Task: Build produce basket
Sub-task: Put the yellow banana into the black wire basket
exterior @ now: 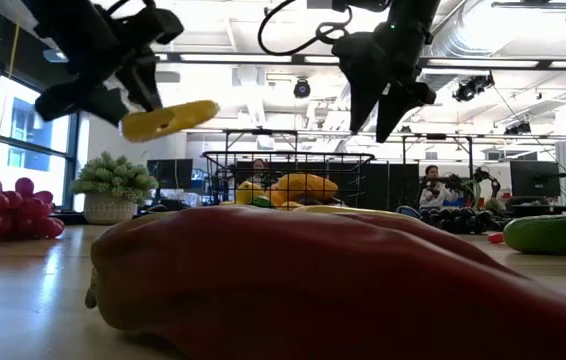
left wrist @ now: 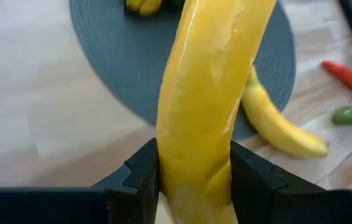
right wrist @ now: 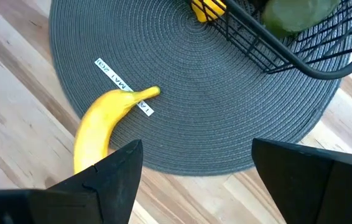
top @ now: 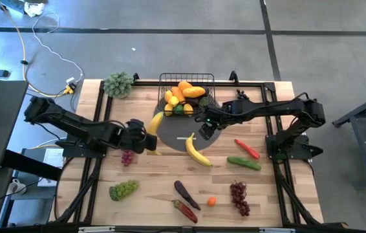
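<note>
The basket (top: 187,87) held mangoes, lemons and apparently an avocado. The left gripper (top: 145,134) gripped a banana (top: 155,122) raised just left of it. The right gripper (top: 206,129) hung open nearby. A second banana (top: 197,153), grapes, peppers, cucumber and eggplant remained outside the basket.

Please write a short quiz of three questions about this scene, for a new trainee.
1. True or false: the left tool is shut on a banana.
2. Where does the second banana lie? A) in the basket B) partly on the round mat C) beside the green grapes
3. Fill in: the right tool hangs ____ above the mat.

Key: 1 true; 2 B; 3 open.
</note>
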Robot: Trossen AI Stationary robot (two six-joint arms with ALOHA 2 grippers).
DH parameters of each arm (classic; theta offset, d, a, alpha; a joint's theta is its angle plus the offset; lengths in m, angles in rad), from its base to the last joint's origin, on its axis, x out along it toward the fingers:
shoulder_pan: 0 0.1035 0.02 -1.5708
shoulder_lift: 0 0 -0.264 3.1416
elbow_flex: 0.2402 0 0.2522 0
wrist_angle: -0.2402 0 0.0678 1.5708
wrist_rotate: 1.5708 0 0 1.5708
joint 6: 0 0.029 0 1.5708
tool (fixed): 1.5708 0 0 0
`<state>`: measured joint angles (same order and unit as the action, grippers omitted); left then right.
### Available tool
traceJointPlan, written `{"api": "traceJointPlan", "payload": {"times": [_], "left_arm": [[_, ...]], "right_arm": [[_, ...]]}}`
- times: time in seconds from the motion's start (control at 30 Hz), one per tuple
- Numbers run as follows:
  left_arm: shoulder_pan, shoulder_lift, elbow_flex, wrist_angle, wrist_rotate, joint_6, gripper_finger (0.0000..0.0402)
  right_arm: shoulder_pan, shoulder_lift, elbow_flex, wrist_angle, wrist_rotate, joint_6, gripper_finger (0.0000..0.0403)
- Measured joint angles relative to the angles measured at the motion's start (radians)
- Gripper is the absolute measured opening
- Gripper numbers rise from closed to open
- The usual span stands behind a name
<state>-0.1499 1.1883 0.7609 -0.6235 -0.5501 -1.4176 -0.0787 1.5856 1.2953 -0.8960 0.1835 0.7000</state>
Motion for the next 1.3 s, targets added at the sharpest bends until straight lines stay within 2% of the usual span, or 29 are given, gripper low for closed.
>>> {"api": "traceJointPlan", "payload": {"times": [0.23,0.5,0.83,1.07,1.3], "left_arm": [[0.138,-0.064,0.000,0.173,-0.048,0.288,0.0137],[0.357,-0.073,0.000,0.430,-0.004,0.654,0.0138],[0.623,-0.072,0.000,0.605,0.072,0.995,0.0138],[0.724,-0.027,0.000,0.736,0.151,1.204,0.0138],[0.763,0.067,0.000,0.790,0.208,1.303,0.0138]], "right_arm": [[-0.010,0.000,0.000,0.028,0.022,0.000,0.0281],[-0.047,0.000,0.000,0.055,0.005,-0.011,0.0281],[-0.118,0.000,0.000,0.056,0.044,-0.027,0.0281],[-0.154,0.000,0.000,0.086,0.060,-0.029,0.0281],[-0.171,0.000,0.000,0.127,0.053,-0.025,0.0281]]}}
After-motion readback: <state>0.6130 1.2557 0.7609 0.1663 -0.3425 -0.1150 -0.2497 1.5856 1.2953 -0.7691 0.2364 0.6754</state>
